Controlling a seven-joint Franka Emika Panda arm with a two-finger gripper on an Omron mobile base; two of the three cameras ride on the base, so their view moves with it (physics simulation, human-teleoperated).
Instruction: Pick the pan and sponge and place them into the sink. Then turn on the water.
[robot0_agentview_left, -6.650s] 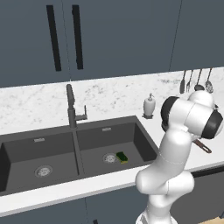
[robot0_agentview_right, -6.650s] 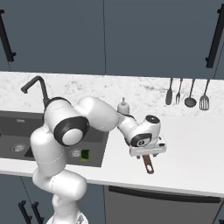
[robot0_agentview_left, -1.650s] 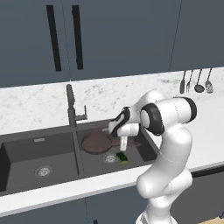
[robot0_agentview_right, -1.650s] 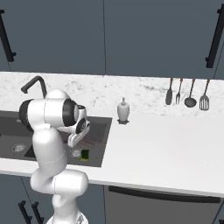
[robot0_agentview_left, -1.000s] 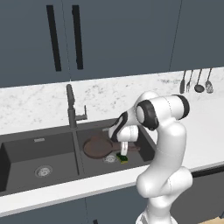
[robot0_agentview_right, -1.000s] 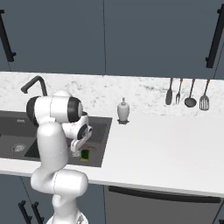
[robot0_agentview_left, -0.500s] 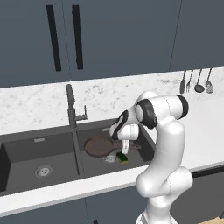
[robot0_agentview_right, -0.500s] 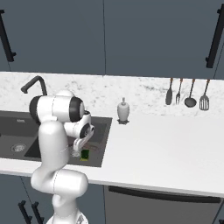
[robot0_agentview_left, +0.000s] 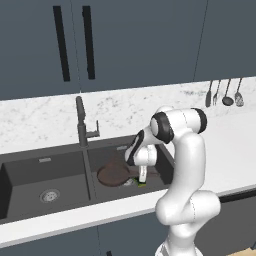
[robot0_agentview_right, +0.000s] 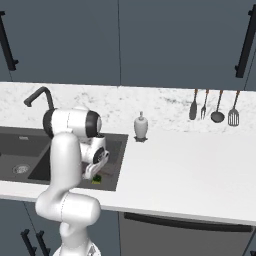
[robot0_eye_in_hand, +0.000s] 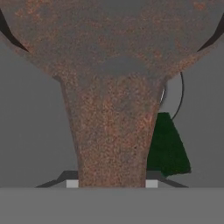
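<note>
The reddish-brown pan (robot0_agentview_left: 114, 175) hangs low inside the right basin of the dark grey sink (robot0_agentview_left: 30, 167). My gripper (robot0_agentview_left: 142, 175) is shut on the pan's handle (robot0_eye_in_hand: 111, 131), which runs up between my fingertips (robot0_eye_in_hand: 72, 183) in the hand view. The pan's round body (robot0_eye_in_hand: 113, 30) lies beyond them. The sponge (robot0_eye_in_hand: 168, 148), dark green side up, lies on the basin floor just beside the handle and near the round drain (robot0_eye_in_hand: 173, 94). From the right base view the sponge (robot0_agentview_right: 96, 178) sits below my gripper (robot0_agentview_right: 92, 172). The water is out of view.
The tall dark faucet (robot0_agentview_left: 81, 122) stands behind the divider between the two basins. A white soap dispenser (robot0_agentview_right: 140, 126) stands on the counter right of the sink. Several utensils (robot0_agentview_right: 212, 107) hang on the back wall at the far right.
My arm has lowered the pan a little deeper into the right basin. The sponge has stayed where it was.
</note>
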